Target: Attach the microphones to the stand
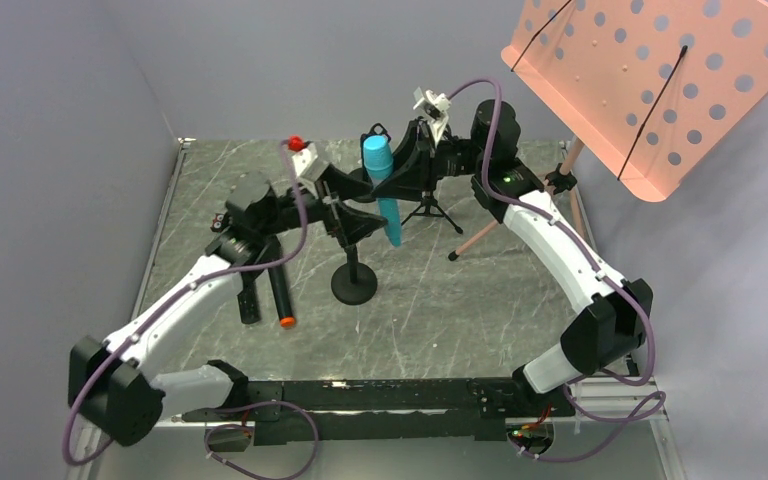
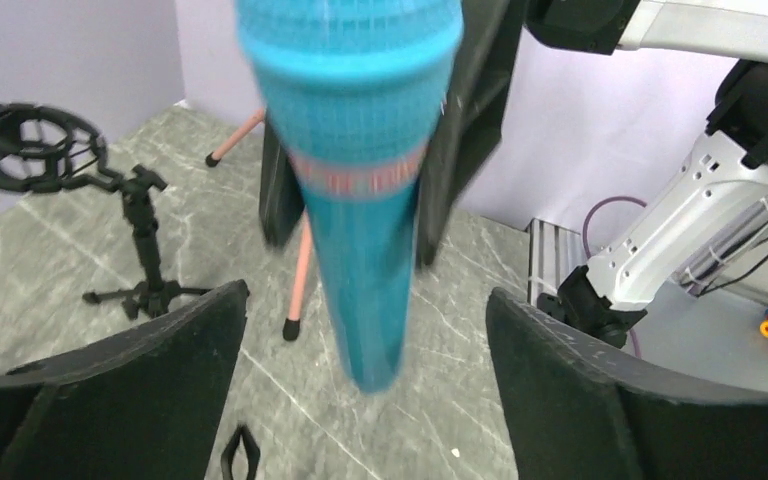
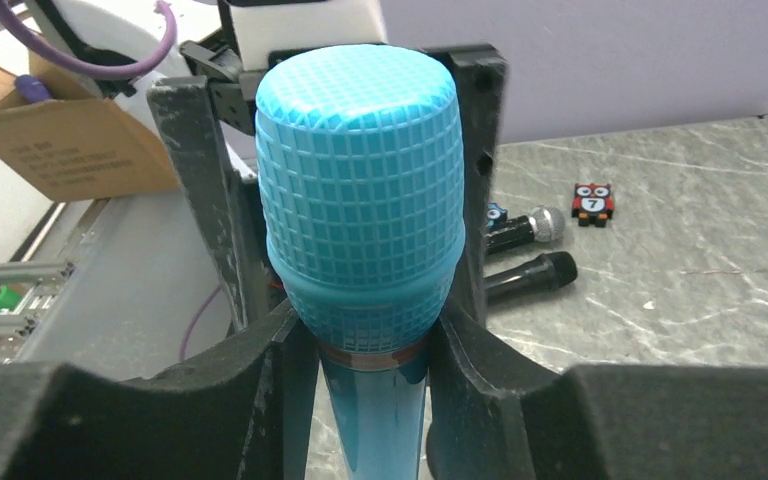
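Observation:
The turquoise microphone (image 1: 380, 180) hangs upright, head up, above the table. My right gripper (image 1: 402, 175) is shut on it just below the mesh head (image 3: 360, 200), its pads (image 3: 465, 370) pressing on the neck. My left gripper (image 1: 365, 205) is open, its fingers (image 2: 150, 370) wide on either side of the mic's lower end (image 2: 375, 320) without touching it. The black round-base stand (image 1: 353, 285) is below the left gripper. The black mic with the orange end cap (image 1: 280, 295) lies by the left arm. The silver-headed mic (image 3: 535, 225) lies beside it.
A small tripod (image 1: 430, 208) with a ring-shaped shock mount (image 2: 25, 145) stands at the back of the table. A pink perforated music stand (image 1: 650, 80) rises at the right on pink legs (image 1: 480, 235). Small owl toys (image 3: 592, 200) lie on the marble tabletop (image 1: 460, 310).

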You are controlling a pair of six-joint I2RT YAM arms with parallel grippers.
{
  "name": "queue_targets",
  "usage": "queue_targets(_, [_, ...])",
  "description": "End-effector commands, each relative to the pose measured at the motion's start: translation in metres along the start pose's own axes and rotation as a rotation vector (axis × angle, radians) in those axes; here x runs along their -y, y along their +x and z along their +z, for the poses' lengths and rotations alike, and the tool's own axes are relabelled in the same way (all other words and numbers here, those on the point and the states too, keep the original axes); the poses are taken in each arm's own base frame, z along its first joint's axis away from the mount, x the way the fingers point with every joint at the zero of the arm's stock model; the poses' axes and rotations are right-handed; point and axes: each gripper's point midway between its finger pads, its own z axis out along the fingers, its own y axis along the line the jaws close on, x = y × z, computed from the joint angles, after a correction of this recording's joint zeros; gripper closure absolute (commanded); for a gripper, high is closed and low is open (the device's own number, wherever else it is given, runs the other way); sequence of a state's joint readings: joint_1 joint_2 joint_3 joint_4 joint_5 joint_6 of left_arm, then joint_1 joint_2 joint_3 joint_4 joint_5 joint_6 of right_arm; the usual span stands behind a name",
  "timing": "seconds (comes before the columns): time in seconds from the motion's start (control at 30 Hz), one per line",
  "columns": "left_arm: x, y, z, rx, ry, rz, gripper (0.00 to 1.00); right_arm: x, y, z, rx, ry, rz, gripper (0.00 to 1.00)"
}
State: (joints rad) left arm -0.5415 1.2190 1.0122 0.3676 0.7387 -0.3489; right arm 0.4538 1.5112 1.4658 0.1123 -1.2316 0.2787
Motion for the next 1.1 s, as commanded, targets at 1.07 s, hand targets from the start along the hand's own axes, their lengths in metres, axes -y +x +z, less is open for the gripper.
queue_targets(1.07, [-0.062,0.104,-0.073,-0.244,-0.163,0.455,0.01,0.061,0.029,-0.012,-0.038,0.084,-0.147,1.00])
